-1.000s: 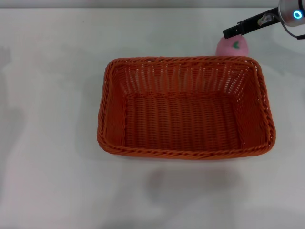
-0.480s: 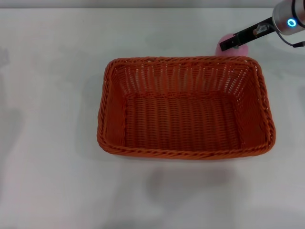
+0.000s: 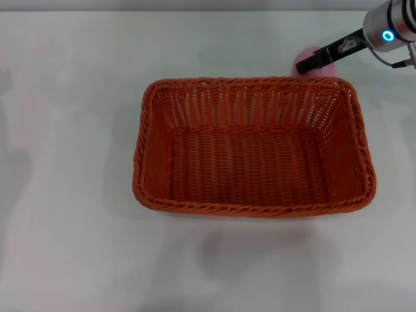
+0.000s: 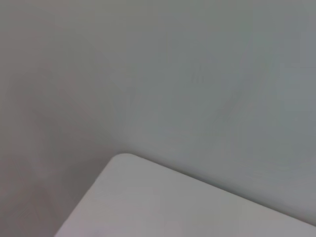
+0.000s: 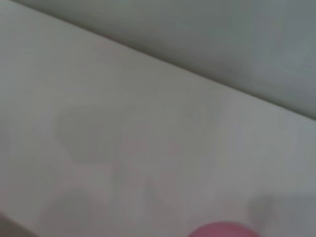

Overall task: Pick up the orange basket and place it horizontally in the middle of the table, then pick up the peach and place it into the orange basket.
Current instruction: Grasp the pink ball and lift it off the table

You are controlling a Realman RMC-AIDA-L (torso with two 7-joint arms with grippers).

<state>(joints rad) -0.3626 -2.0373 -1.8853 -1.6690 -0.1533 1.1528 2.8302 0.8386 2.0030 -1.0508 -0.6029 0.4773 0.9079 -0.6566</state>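
Right gripper poised over the peach near the far right corner of the worktop. Dark jaws laid across the pink ball; impossible to tell whether spread or already pinching it. Peach mostly hidden, just beyond the far rim of the basket, close to its far right corner.

Likely trouble: a round, smooth ball rolling away toward the far edge under an off-centre closing. Also a risk of the jaws or the fruit catching the braided rim on the way over, nudging the basket askew.

Basket sat open side up in the middle of the worktop, long axis running left to right, parallel to the near edge. Left gripper out of sight.
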